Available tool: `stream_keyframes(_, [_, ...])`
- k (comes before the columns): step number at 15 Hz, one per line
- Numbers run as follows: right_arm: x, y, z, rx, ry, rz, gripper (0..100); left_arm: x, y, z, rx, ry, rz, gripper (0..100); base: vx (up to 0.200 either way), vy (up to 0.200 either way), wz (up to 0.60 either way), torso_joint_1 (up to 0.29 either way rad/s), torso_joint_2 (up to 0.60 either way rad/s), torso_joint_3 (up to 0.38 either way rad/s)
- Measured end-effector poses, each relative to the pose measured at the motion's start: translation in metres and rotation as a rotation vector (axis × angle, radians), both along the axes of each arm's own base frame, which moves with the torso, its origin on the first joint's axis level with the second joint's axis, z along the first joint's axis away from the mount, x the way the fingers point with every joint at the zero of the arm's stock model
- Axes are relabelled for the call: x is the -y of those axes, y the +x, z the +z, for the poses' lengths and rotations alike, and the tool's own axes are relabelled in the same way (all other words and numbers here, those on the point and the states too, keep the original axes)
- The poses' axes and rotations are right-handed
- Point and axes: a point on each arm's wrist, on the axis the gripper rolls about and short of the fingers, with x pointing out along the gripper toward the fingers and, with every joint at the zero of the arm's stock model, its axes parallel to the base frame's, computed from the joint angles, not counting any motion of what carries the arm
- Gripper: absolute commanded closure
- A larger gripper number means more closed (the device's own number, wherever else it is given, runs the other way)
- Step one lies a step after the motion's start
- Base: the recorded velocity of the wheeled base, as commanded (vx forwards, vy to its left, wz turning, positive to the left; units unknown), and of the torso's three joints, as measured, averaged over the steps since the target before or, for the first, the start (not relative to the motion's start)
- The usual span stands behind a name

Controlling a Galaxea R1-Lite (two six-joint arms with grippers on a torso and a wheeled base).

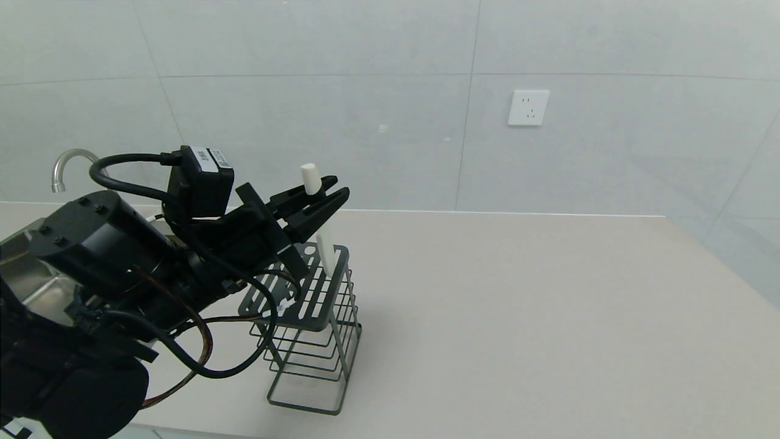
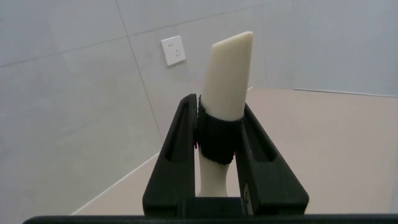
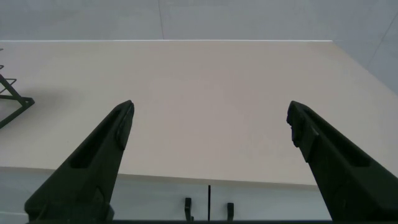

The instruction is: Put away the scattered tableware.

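Utensil (image 1: 310,178), head view: cream handle upright over the wire rack (image 1: 311,320), its lower part at the rack's slotted top. I cannot tell whether the tip sits in a slot.
Left gripper (image 1: 317,204), head view: just above the rack, clamped on the handle.
Sticker (image 1: 214,157), head view: on the wrist camera above the rack, print too small to read.
Fingers (image 2: 177,149), left wrist view: pinching the handle from both sides at a dark band (image 2: 216,140).
Handling: probably light, stiff and smooth, so a little slippery. A mid-handle hold suits it.
Right gripper (image 3: 208,124), right wrist view: fingers spread wide and empty over the countertop (image 3: 211,74), well apart from the rack.
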Motion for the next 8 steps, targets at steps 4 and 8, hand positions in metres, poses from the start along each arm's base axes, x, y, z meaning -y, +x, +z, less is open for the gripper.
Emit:
stream_keyframes(4, [0.0, 0.0, 0.0, 0.0, 0.0, 0.0, 0, 0.001, 0.0019, -0.0041, -0.014, 0.008, 0.0, 100, 0.0, 0.0, 0.0, 0.0, 0.0, 0.0])
stream_keyframes(8, [0.0, 0.0, 0.0, 0.0, 0.0, 0.0, 0, 0.0023, 0.0045, -0.0092, -0.032, 0.017, 0.001, 100, 0.0, 0.0, 0.0, 0.0, 0.0, 0.0])
